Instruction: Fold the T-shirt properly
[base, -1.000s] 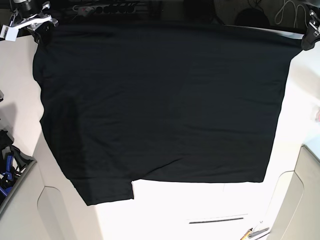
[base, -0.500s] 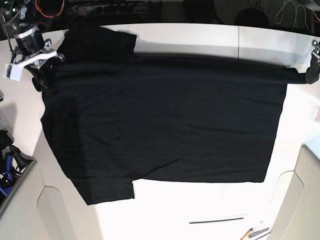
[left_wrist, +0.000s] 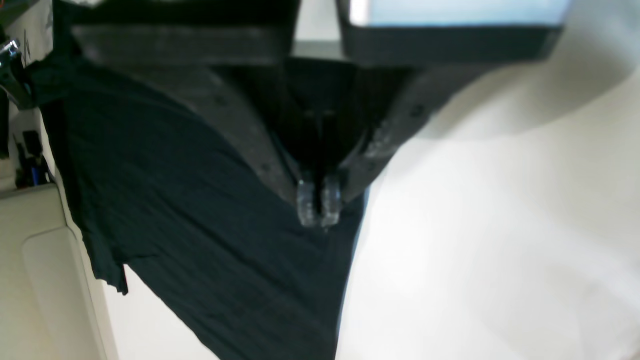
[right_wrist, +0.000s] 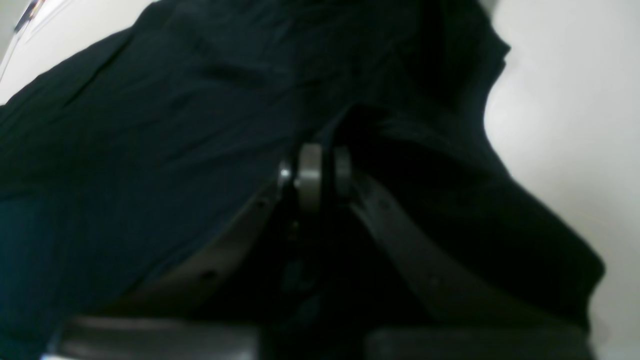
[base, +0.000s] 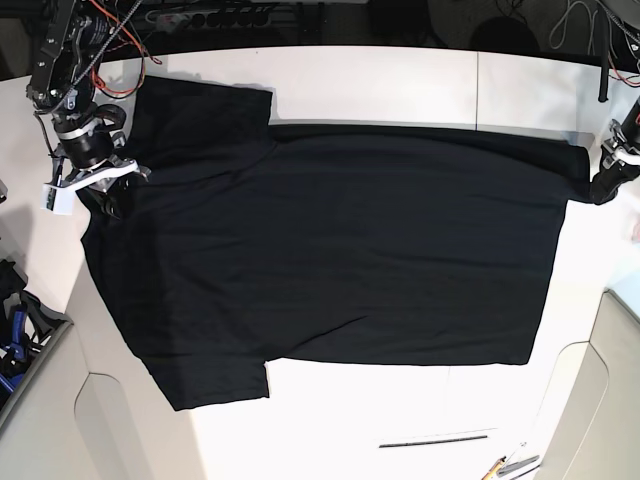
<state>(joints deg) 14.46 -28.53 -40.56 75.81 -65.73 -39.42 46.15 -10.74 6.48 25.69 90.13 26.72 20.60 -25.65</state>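
Observation:
The black T-shirt (base: 340, 250) lies spread over the white table (base: 400, 80), plain side up, with no print showing. One sleeve lies at the upper left, the other at the lower left. My right gripper (base: 100, 192) is at the shirt's left edge and shut on the cloth; in the right wrist view (right_wrist: 315, 175) the jaws pinch black fabric (right_wrist: 150, 100). My left gripper (base: 600, 185) is at the shirt's upper right corner, shut on the hem. In the left wrist view (left_wrist: 318, 205) the closed fingertips hold the shirt's edge (left_wrist: 175, 200) low over the table.
A thin black strip (base: 435, 440) and pens (base: 510, 465) lie near the front edge. Blue-handled tools (base: 15, 335) sit off the table's left side. Beige panels (base: 620, 380) flank the front corners. Cables run along the back.
Both grippers have come down and toward the front with the held edge. The lifted half of the shirt has sunk onto the table, and the upper left sleeve now lies flat.

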